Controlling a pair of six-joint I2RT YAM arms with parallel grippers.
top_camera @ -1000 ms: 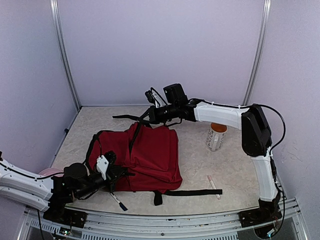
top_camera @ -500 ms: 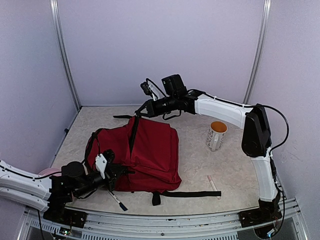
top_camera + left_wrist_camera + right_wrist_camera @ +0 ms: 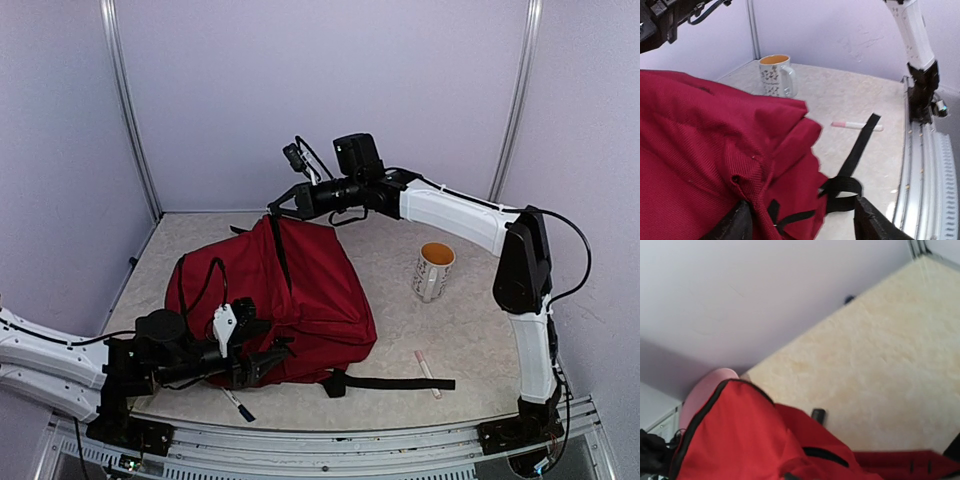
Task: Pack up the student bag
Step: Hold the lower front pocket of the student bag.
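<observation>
The student bag (image 3: pixel 290 290) is a dark red backpack, pulled up into a tent at the back of the table. My right gripper (image 3: pixel 276 204) is shut on the black strap at its top and holds that end raised. The right wrist view shows red fabric of the student bag (image 3: pixel 740 440), not the fingers. My left gripper (image 3: pixel 268 358) is at the bag's near bottom edge. In the left wrist view the left gripper (image 3: pixel 802 212) is open, its fingers wide apart, with a corner of the student bag (image 3: pixel 700 140) and a black strap loop (image 3: pixel 842 187) lying between them.
A white patterned mug (image 3: pixel 433 271) with an orange inside stands right of the bag. A pink-and-white marker (image 3: pixel 427 373) lies near the front right, beside a loose black strap (image 3: pixel 395 382). A dark pen (image 3: pixel 238 403) lies at the front edge. A pink object (image 3: pixel 705 390) shows left of the bag.
The right gripper has lifted the bag's top higher, tenting the bag and dragging it slightly rightward. The left gripper has opened and moved right along the bag's near edge.
</observation>
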